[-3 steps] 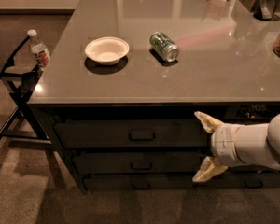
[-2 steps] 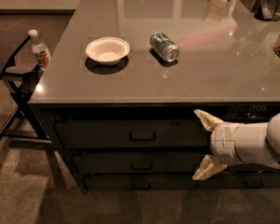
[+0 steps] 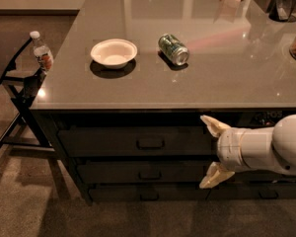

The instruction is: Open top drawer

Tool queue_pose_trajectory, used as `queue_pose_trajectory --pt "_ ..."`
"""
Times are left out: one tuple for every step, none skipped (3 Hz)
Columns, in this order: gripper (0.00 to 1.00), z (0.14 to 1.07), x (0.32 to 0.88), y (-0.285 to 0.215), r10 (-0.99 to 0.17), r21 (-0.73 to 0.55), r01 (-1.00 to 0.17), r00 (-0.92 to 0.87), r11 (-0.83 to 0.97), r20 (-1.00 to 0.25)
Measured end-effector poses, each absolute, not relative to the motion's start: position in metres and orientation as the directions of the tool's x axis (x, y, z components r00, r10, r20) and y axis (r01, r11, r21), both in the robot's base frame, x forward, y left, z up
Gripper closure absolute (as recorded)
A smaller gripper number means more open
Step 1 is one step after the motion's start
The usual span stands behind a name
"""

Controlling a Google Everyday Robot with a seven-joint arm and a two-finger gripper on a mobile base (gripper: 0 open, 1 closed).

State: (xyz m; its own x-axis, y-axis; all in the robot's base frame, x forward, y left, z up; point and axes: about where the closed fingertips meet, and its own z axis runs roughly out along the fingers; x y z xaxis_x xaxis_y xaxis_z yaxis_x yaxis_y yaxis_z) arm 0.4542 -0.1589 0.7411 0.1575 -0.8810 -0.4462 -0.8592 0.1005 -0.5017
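While your tool (image 3: 207, 152) hangs right of the handle (image 3: 150, 143) with its two fingers (image 3: 213, 125) spread wide, the top drawer (image 3: 108, 141) sits closed under the surface (image 3: 227, 78), uppermost of three stacked fronts; above lie one bowl (image 3: 114, 52) and one can (image 3: 173, 49).

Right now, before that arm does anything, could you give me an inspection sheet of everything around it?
Surface: grey countertop, glossy, carrying a few items.
Job's things: top drawer shut; its black handle not gripped.
Clutter: white bowl upright; green can lying on its side; dark container at the far right corner.
Grippers: hand open, in front of the drawer fronts, right of the handle, not touching it.
Cables: nothing seen.
Surroundings: water bottle upright by a black folding frame left of the counter; carpet below.
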Motion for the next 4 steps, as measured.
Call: queue_pose_trajectory --pt "0.00 0.721 0.470 -0.153 -0.880 -0.497 -0.864 0.170 0.084 -0.444" --pt "0.00 0.701 0.482 -0.151 -0.882 -0.486 -0.871 0.171 0.073 -0.440" --pt "0.00 0.687 0.496 -0.153 -0.885 -0.485 -0.872 0.168 0.072 -0.434" --pt "0.00 0.681 0.514 -0.154 -0.882 -0.490 -0.869 0.169 0.077 -0.439"
